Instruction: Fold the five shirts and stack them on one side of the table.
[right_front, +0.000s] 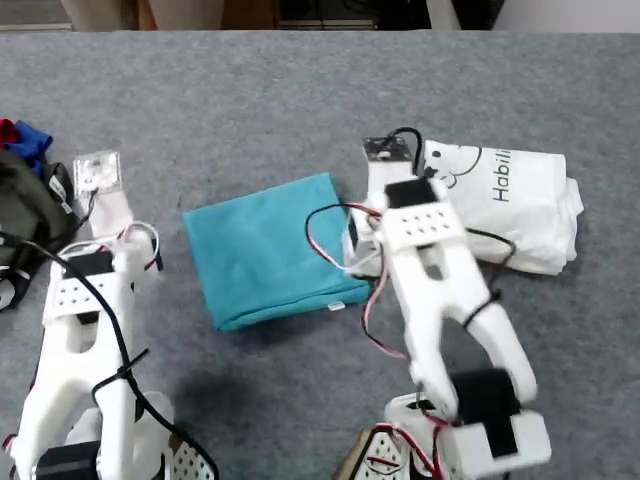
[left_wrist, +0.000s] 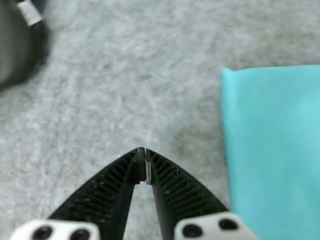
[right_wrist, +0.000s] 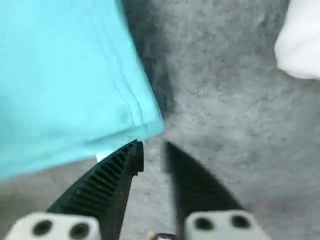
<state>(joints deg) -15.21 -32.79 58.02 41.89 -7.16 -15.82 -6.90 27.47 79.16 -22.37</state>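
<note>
Teal shirt (right_front: 270, 250) is lying folded mid-frame, white shirt (right_front: 510, 205) folded at right, not stacked yet; dark clothes pile (right_front: 20, 200) is waiting at left edge. Right gripper (right_wrist: 152, 155) is hovering at the teal shirt's lower-right corner, fingers narrowly apart, empty. Left gripper (left_wrist: 141, 165) is sitting pinched closed over table (right_front: 300, 100).

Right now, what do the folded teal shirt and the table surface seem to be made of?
The folded teal shirt: probably knit cotton, matte; a stitched hem and soft folds show. The table surface: seemingly grey felt or short carpet, matte, with fuzzy mottled fibres.
</note>
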